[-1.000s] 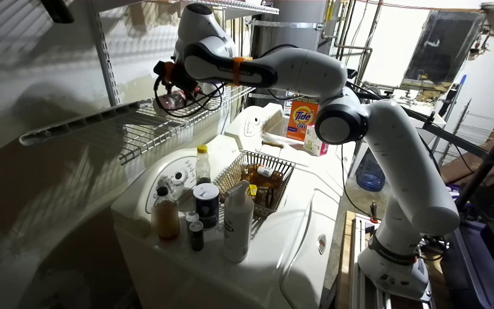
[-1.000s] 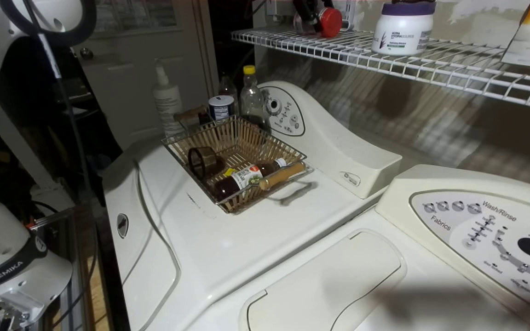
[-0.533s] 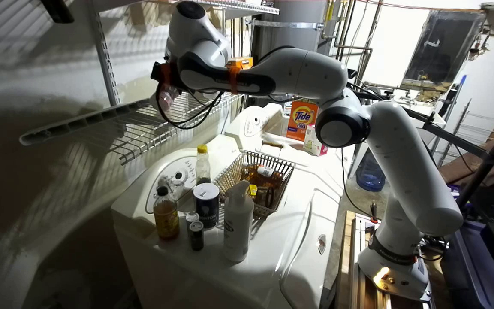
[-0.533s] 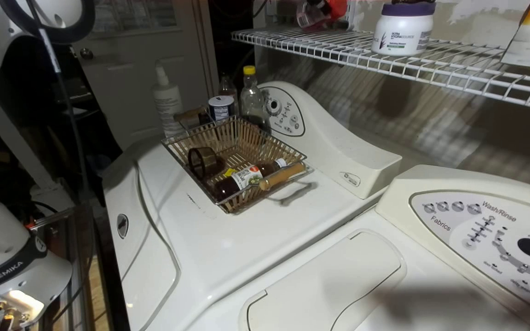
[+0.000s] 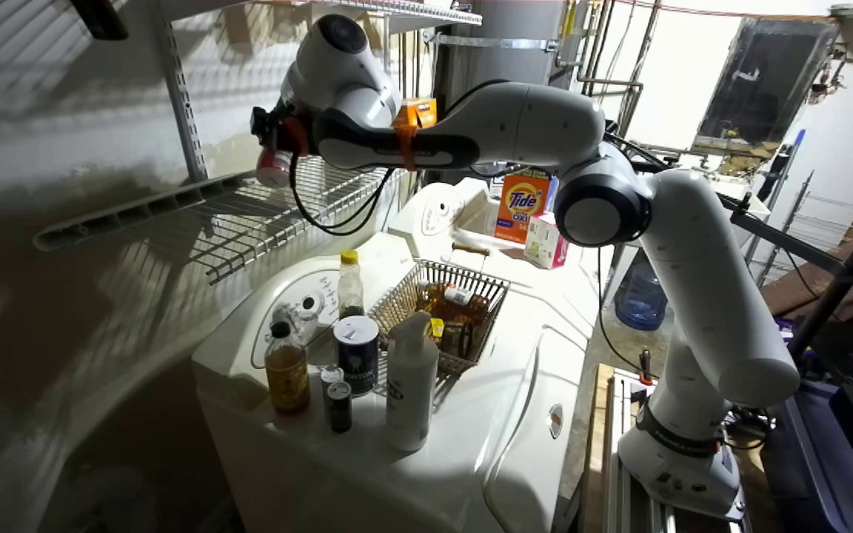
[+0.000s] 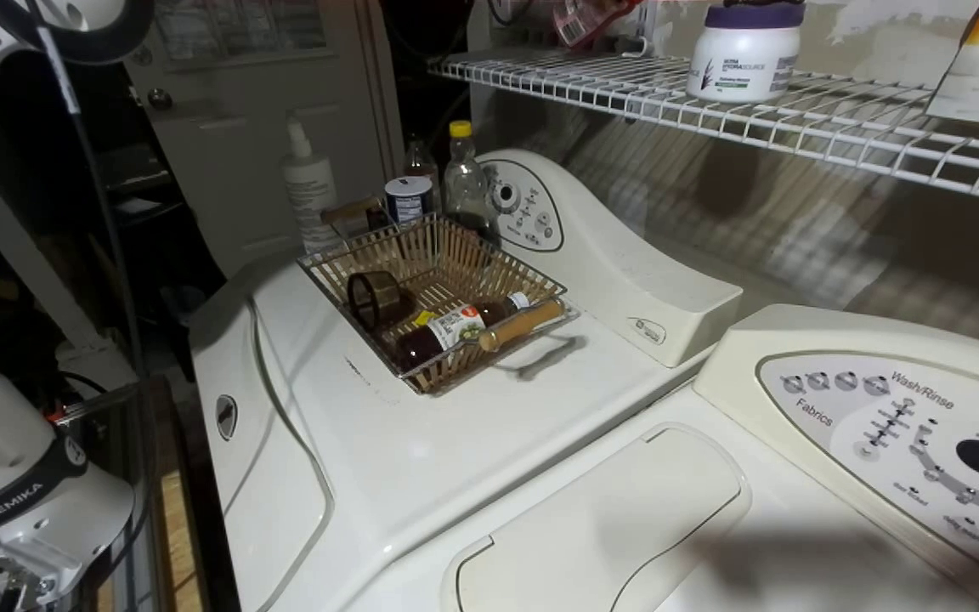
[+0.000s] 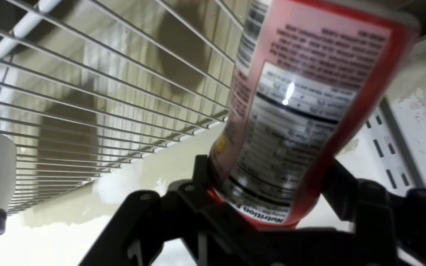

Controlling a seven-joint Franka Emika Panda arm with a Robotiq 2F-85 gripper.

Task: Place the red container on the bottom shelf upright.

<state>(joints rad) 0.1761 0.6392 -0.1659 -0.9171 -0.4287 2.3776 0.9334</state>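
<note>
Straightening the red container [image 7: 294, 114] b4 lowering is the whole game imo: it's hanging above the bottom shelf [image 6: 855, 127], tilted, prob not touching it yet. The gripper [image 7: 270, 179] has its fingers snug on both sides of it, so rotate til the base is flat to the shelf, ease down, release slow. The arm [image 5: 523, 122] stretches over the shelf's front edge, outer half abt level.

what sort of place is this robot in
Probably a home laundry area: a control panel reads Wash/Rinse, there is a Tide box, and the grey tank looks like a water heater.
</note>
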